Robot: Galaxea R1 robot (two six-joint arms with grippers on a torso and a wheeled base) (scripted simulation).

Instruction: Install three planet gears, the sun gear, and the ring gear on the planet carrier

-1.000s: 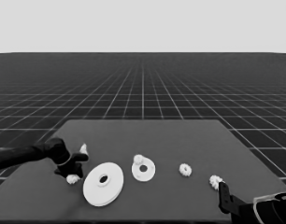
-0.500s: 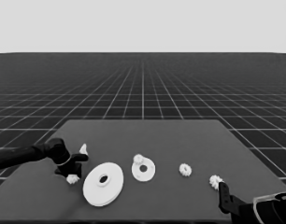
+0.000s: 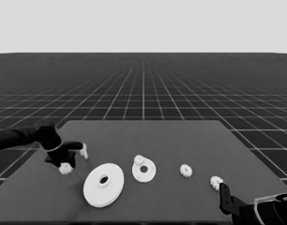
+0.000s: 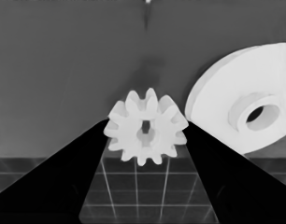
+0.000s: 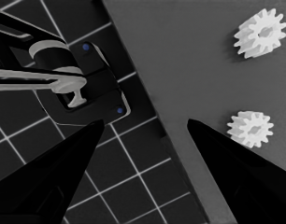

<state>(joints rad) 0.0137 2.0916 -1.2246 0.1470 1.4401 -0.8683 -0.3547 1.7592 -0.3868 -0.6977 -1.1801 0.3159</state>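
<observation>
left tool (image 3: 68, 159) over tabletop's (image 3: 181, 136) left end, a planet gear (image 4: 145, 127) lifted between its fingers | larger round part (image 3: 104, 184) beside smaller round part (image 3: 144, 169), one gear seated for assembly | right tool (image 5: 145, 140) parked wide

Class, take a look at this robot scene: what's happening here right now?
The left end effector has lifted one small gear off the table's left end, beside the larger round part. The smaller round part lies mid-table with a gear at its far edge. Two more gears lie to the right. The right end effector waits open at the near right corner, holding nothing.
</observation>
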